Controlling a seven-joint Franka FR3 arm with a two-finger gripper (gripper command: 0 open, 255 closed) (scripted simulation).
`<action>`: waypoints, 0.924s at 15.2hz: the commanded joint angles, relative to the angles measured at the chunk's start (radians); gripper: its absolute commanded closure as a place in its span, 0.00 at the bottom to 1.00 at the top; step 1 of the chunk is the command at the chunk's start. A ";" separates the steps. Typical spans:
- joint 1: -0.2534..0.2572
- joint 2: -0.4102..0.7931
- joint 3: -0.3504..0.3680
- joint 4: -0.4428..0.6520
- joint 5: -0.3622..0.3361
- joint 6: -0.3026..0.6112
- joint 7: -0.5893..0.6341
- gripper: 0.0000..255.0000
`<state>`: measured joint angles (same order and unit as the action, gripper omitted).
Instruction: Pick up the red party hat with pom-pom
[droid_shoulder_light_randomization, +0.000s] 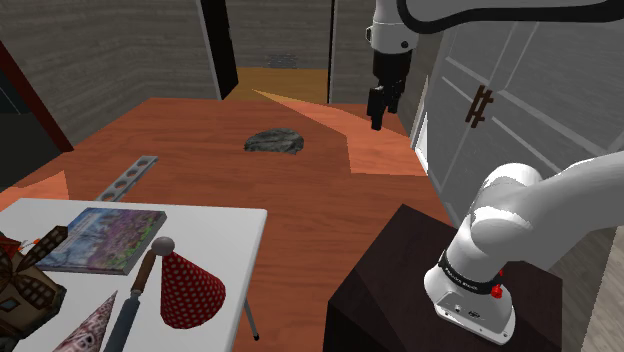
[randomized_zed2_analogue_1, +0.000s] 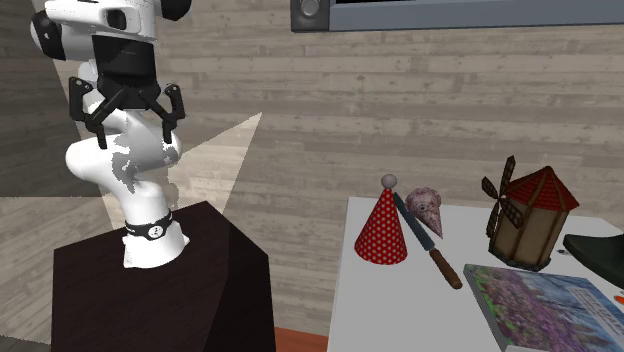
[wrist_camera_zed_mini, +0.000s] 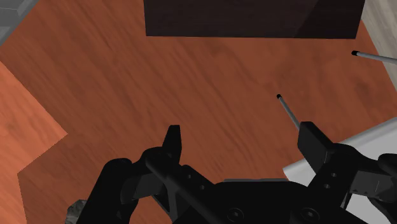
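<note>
Hanging high over the reddish floor (droid_shoulder_light_randomization: 300, 190), the gripper (droid_shoulder_light_randomization: 383, 115) has its fingers spread apart, clasping nothing. The red party hat (droid_shoulder_light_randomization: 190, 290) stands upright on the white table (droid_shoulder_light_randomization: 225, 225), well apart from it.

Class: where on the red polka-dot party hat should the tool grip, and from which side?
Grip the upper cone of the party hat just below its grey pom-pom, coming straight down from above. It stands upright, narrowest near the tip, and a knife lies close beside its base, so a low side approach looks crowded.
</note>
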<state>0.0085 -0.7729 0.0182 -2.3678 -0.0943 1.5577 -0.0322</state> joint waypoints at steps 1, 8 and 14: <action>0.000 0.000 0.000 0.000 0.000 0.000 0.000 0.00; 0.049 0.108 0.145 0.020 0.075 0.105 0.156 0.00; 0.075 0.242 0.268 0.083 0.103 0.192 0.291 0.00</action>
<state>0.0824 -0.5627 0.2665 -2.3063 0.0085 1.7365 0.2363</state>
